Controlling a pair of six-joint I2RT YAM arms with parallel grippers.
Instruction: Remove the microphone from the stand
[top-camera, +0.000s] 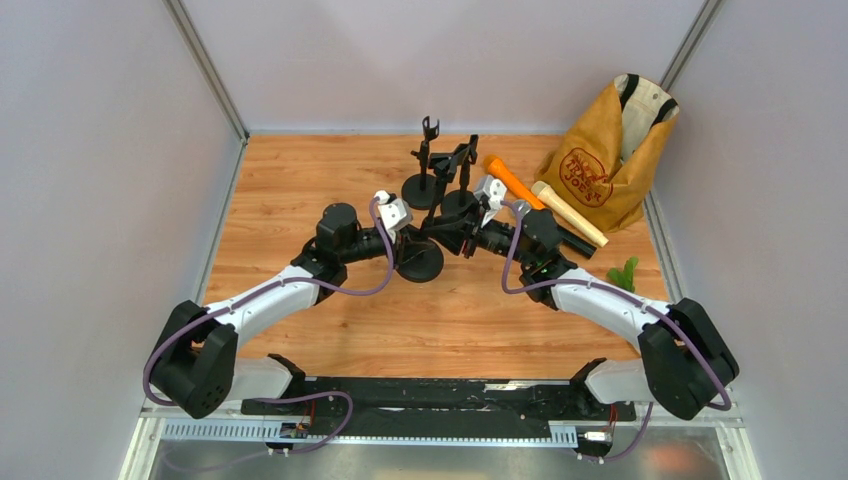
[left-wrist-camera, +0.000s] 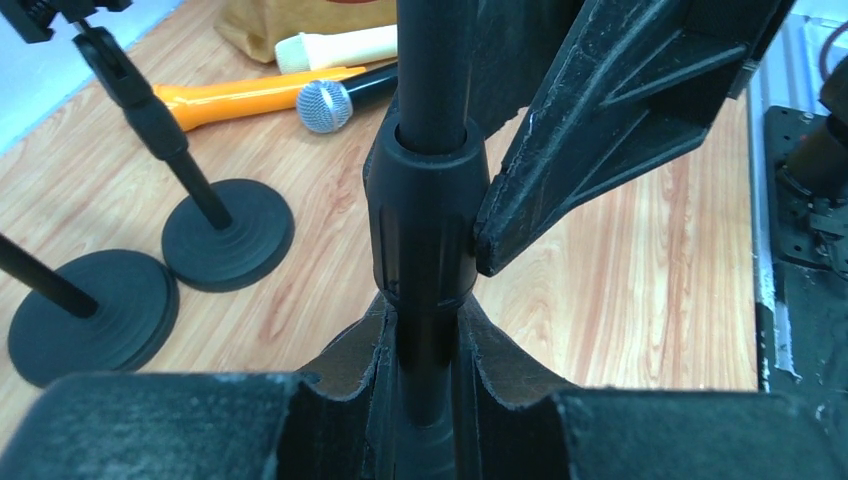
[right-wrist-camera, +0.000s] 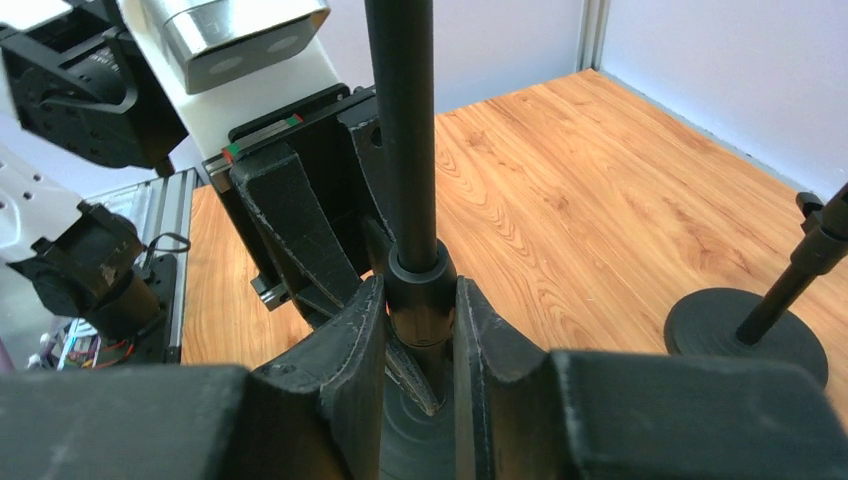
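A black microphone stand stands on its round base mid-table. My left gripper is shut on its pole just below the collar, fingers on both sides. My right gripper is shut on the same stand from the other side, its fingers pressing the collar. Its finger shows in the left wrist view. Three microphones lie on the table by the bag: an orange one, a cream one, and a black one with a silver grille. I see no microphone on the held stand.
Two more black stands stand just behind the held one; their bases show in the left wrist view. A brown paper bag sits back right. A green item lies at the right edge.
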